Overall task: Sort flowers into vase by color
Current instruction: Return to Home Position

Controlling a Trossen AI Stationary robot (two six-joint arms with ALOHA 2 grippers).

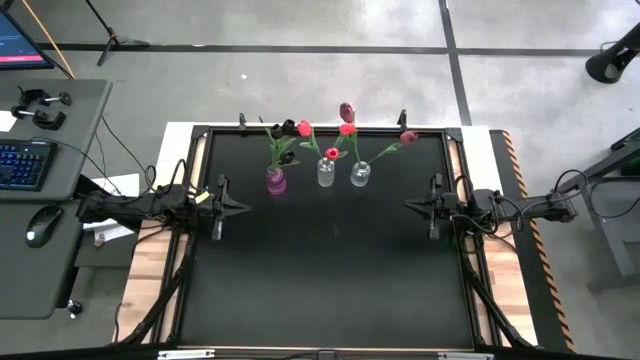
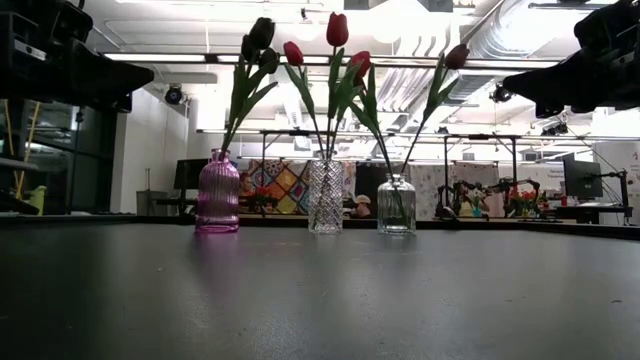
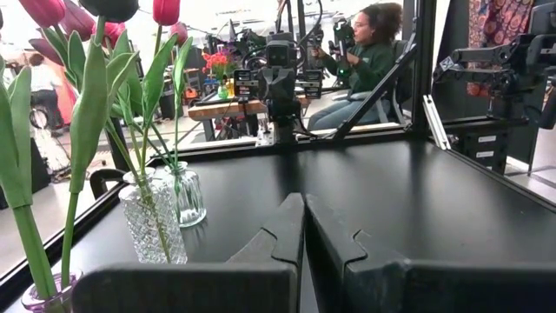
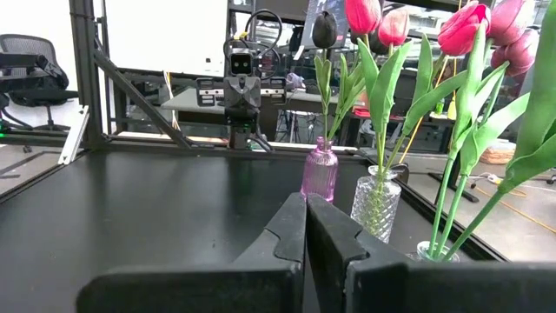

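The flowers (image 2: 337, 28) all stand in three vases set in a row near the far edge of the black table (image 1: 330, 290). The pink ribbed vase (image 2: 217, 192), on the left arm's side of the row, holds the dark maroon tulips (image 2: 262, 32), whose heads bunch together above leafy green stems. The cut-glass vase (image 2: 325, 195) in the middle carries red tulips (image 2: 292, 52), one of them taller than every other bloom. The ribbed clear vase (image 2: 396, 204), on the right arm's side, holds a pinkish-red bud (image 2: 457, 55) that leans outward, away from the other two vases. A second stem from this vase slants toward the middle bunch, and I cannot tell which head it ends in.

The left gripper (image 1: 240, 207) hangs above the left side of the table, pointing inward, well apart from the vases. Its wrist view shows the two fingers pressed together with nothing between them. The right gripper (image 1: 410, 205) mirrors it above the right side, fingers likewise closed on nothing. The two face each other across the bare middle of the table.

Beyond the table, a seated person in a dark green top (image 3: 365, 52) shows in the left wrist view.
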